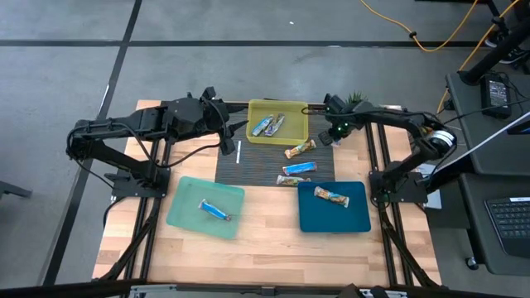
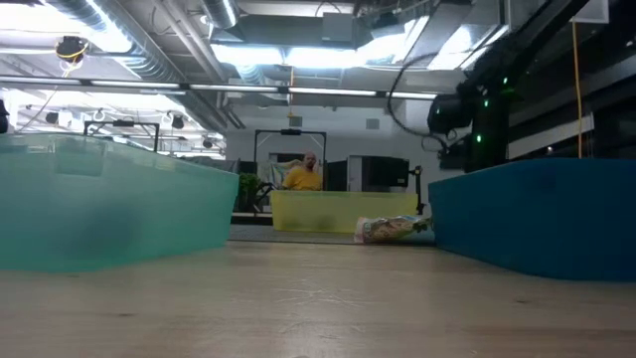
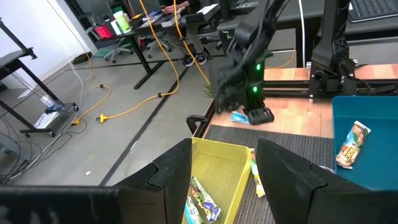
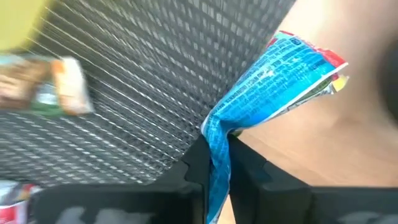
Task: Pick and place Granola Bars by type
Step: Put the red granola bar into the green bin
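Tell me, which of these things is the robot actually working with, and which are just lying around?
Job: wrapped bars on the mat; blue bar pinched in right gripper; yellow bin; teal tray; blue tray.
Lying about: white stick; yellow cables.

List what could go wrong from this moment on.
1. The right hand pinches the blue bar around its middle, but the bar could slip out or swing when it is lifted.
2. That bar sits at the edge of the black mat, close to the yellow bin; a hasty lift might bump the bin.
3. The left hand hangs part open beside the yellow bin, so the arms could crowd each other.
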You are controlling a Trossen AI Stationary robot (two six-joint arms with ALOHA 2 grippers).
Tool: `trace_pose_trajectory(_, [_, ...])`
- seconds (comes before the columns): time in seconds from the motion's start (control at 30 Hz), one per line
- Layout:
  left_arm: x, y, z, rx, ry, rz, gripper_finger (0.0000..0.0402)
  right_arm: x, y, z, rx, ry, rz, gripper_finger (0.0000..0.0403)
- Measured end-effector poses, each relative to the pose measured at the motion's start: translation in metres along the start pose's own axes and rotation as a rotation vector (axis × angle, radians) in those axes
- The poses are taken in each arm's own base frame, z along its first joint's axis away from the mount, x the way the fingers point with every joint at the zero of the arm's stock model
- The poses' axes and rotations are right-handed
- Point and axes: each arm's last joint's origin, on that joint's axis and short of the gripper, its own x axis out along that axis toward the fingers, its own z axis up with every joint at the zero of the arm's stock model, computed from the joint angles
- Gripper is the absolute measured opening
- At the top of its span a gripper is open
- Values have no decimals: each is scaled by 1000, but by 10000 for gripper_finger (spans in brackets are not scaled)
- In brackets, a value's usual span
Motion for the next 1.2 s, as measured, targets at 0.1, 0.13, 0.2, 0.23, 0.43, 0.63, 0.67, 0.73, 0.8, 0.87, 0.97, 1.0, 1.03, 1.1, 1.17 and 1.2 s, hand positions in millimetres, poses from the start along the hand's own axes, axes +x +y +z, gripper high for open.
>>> trace_pose_trajectory(0.1, [0,0,0,0,0,0,169,-26,0,3,-17,-82,23,55])
trace_pose_trajectory(0.13, [0,0,0,0,0,0,169,-35,0,3,-28,-109,30,57])
trace_pose_trajectory(0.2, [0,0,0,0,0,0,169,-56,1,4,-67,-179,50,60])
trace_pose_trajectory(0.23, [0,0,0,0,0,0,169,-67,1,4,-96,-220,62,60])
trace_pose_trajectory(0.43, [0,0,0,0,0,2,169,-132,7,-4,-312,-498,114,61])
trace_pose_trajectory(0.63, [0,0,0,0,-1,3,169,-183,12,-19,-459,-767,218,62])
trace_pose_trajectory(0.67, [0,0,0,0,-1,3,169,-189,12,-22,-484,-801,230,62])
trace_pose_trajectory(0.73, [0,0,0,0,-2,4,169,-199,15,-28,-540,-854,253,62])
trace_pose_trajectory(0.8, [0,0,2,-7,-15,5,169,-205,18,-33,-604,-901,282,62])
trace_pose_trajectory(0.87, [0,1,4,-15,-35,8,169,-210,22,-37,-679,-940,311,62])
trace_pose_trajectory(0.97, [3,0,8,-2,-76,13,169,-214,29,-41,-772,-980,352,62])
trace_pose_trajectory(1.0, [5,-1,9,4,-87,15,169,-215,32,-41,-792,-989,364,62])
trace_pose_trajectory(1.03, [7,-2,11,8,-100,18,169,-216,35,-42,-811,-1000,371,62])
trace_pose_trajectory(1.1, [14,-5,12,27,-115,22,169,-217,41,-42,-843,-1029,384,62])
trace_pose_trajectory(1.17, [21,-9,12,68,-111,24,172,-219,46,-42,-877,-1060,396,62])
trace_pose_trajectory(1.2, [25,-11,11,93,-106,24,176,-221,49,-42,-891,-1078,402,62])
